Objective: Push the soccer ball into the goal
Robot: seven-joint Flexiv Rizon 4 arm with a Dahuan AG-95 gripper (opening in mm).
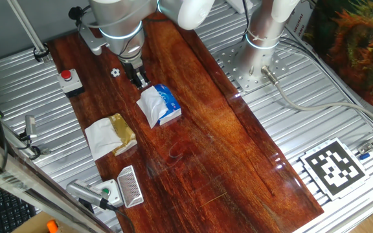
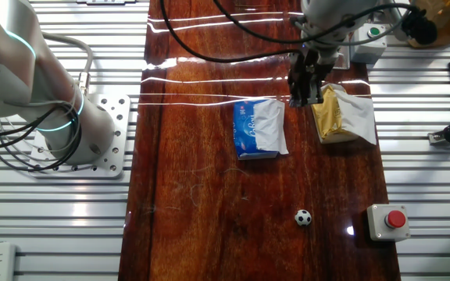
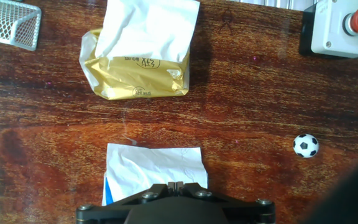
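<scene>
my pincer [image 1: 138, 78]: hangs over the wood table [image 1: 225, 162], right by the blue tissue pack [image 1: 162, 105]; fingers are together
soccer ball [image 1: 114, 73]: on the table, near my pincer, clear of it, on the red button's [image 1: 66, 76] side
goal [image 1: 129, 186]: well away from my pincer, past the gold-wrapped napkin [image 1: 112, 135], by the table end
ball vs goal: well apart

Handwritten-looking marks, roughly "4t3", sit inside an oval on the gold wrapper [image 3: 135, 78], upper middle of the hand view; smaller print below is unreadable.
</scene>
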